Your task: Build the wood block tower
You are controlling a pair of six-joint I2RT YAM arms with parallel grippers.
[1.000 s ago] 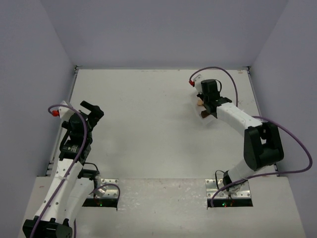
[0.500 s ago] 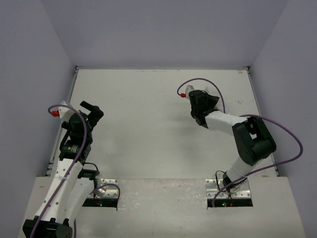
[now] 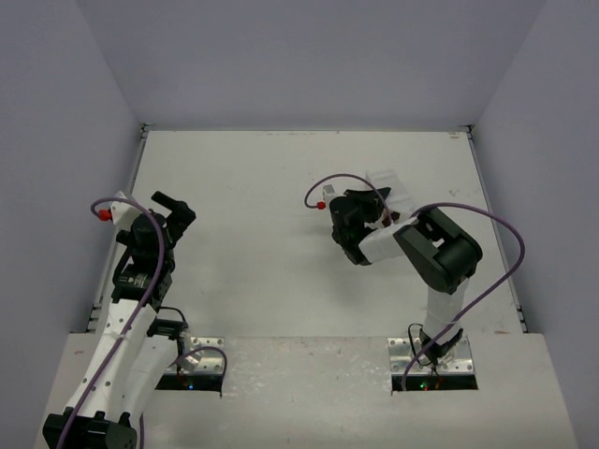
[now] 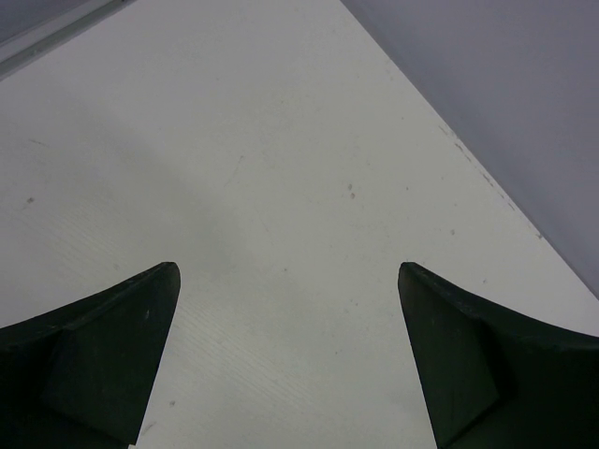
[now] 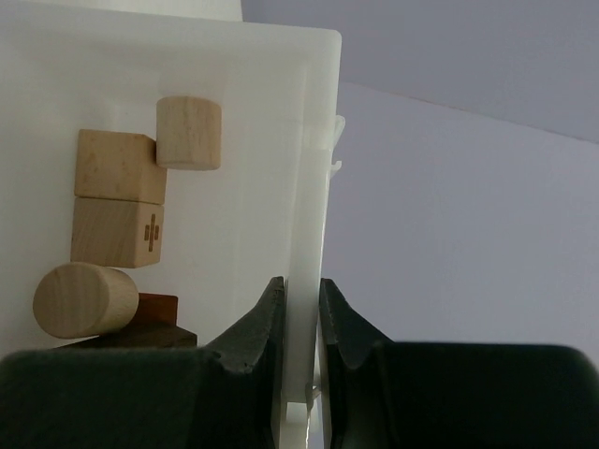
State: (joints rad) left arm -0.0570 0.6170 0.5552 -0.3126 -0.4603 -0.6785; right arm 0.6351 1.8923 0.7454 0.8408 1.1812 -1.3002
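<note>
I see right end effector pinching side wall of plastic tray; pale and dark wood blocks lie inside. Left end effector spread wide over surface.

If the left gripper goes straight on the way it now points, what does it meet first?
Nothing stands ahead of the open left gripper: only white table surface, then the grey wall. It would probably touch the table first; depth is unclear.

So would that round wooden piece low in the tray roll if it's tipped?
Probably: the pale cylinder has a curved side and looks loose, though the brown block beside it may check it. The tray wall looks thin and could flex between the right fingers.
</note>
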